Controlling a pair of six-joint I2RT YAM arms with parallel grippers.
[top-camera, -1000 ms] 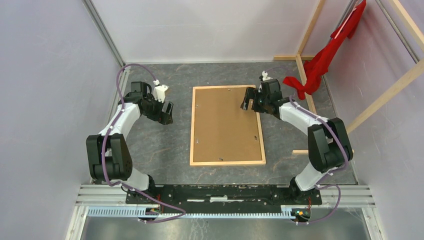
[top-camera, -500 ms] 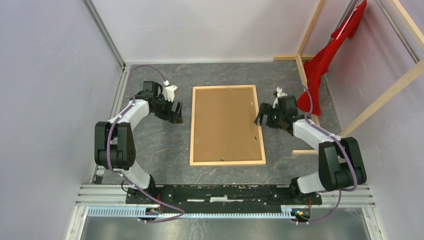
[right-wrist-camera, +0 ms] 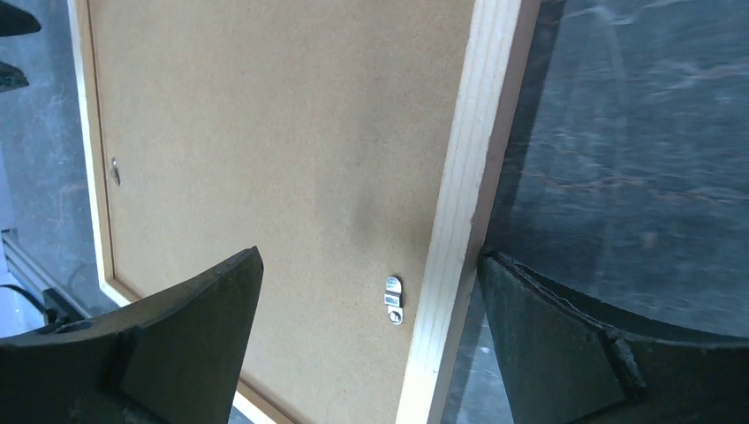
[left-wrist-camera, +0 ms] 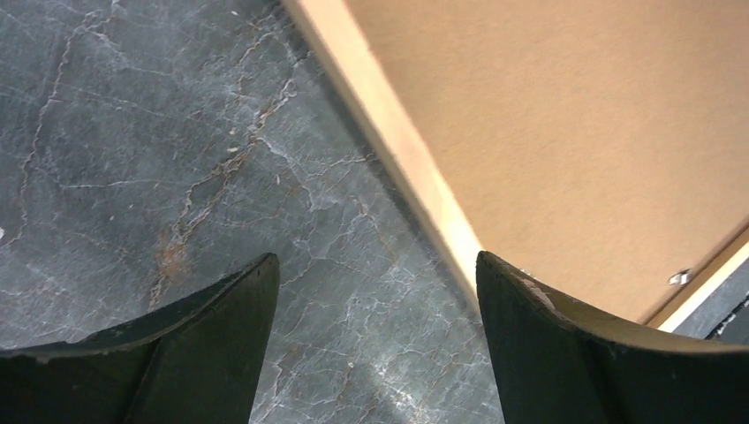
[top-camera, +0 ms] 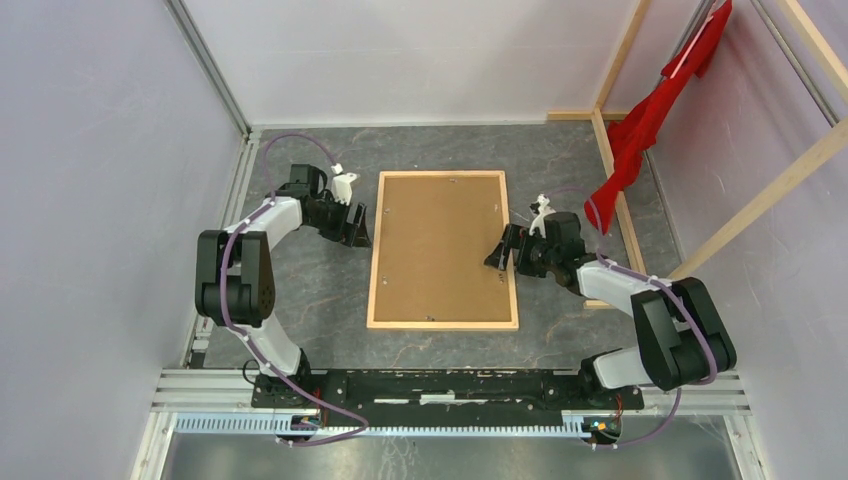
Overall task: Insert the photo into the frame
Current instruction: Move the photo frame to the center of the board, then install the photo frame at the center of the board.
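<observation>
The frame [top-camera: 376, 250] of thin light wood lies flat in the middle of the dark table, back side up, with the brown backing board [top-camera: 442, 245] filling it. The photo is hidden. My left gripper [top-camera: 358, 228] is open, low over the table just left of the frame's left rail [left-wrist-camera: 397, 141], with bare table between its jaws. My right gripper [top-camera: 500, 255] is open and straddles the right rail [right-wrist-camera: 472, 168]. One finger is over the board [right-wrist-camera: 265, 150], the other sits outside the rail. A small metal tab [right-wrist-camera: 393, 300] lies on the board between them.
A red cloth [top-camera: 640, 120] hangs on the wooden rack beams [top-camera: 610, 170] at the back right. Pale walls close in the left and the back. An aluminium rail [top-camera: 450, 385] carrying the arm bases runs along the near edge.
The right gripper came down from the frame's far right corner to the middle of its right rail. The frame has shifted left. The left gripper moved in close to the left rail.
</observation>
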